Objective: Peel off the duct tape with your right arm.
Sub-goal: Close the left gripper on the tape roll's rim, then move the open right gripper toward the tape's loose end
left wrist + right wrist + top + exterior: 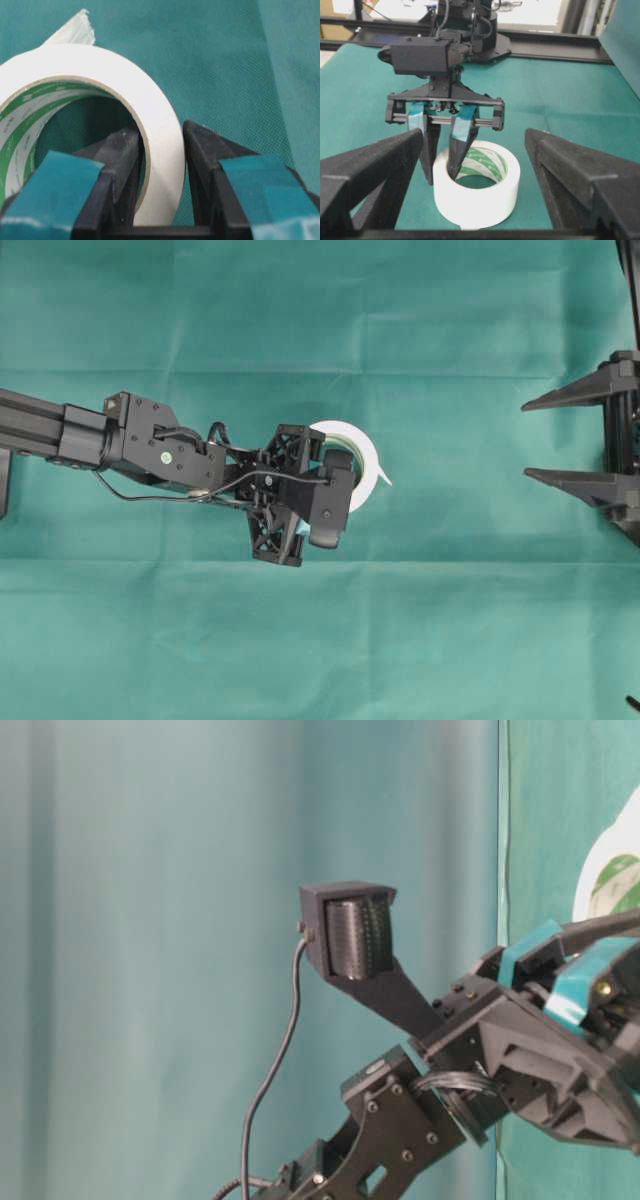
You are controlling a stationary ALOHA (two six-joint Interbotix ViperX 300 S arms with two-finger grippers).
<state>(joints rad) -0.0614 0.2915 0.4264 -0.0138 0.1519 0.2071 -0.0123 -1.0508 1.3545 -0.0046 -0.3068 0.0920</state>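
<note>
The duct tape [362, 438], a white roll with a green-streaked core, lies flat on the green cloth; its loose pointed end [385, 479] juts toward the right arm. My left gripper [335, 472] comes down over the roll's left side. One finger is inside the core and one outside, shut on the roll's wall [162, 125]. The same grip shows in the right wrist view, where the left gripper [441, 177] pinches the duct tape [480, 200]. My right gripper [525, 440] stands open at the far right, well apart from the roll, with nothing between its fingers [370, 165].
Green cloth [300, 640] covers the whole table. The left arm [90, 435] reaches in from the left edge, its cable looping below it. A black frame rail [545, 45] runs along the table's far edge behind the left arm's base.
</note>
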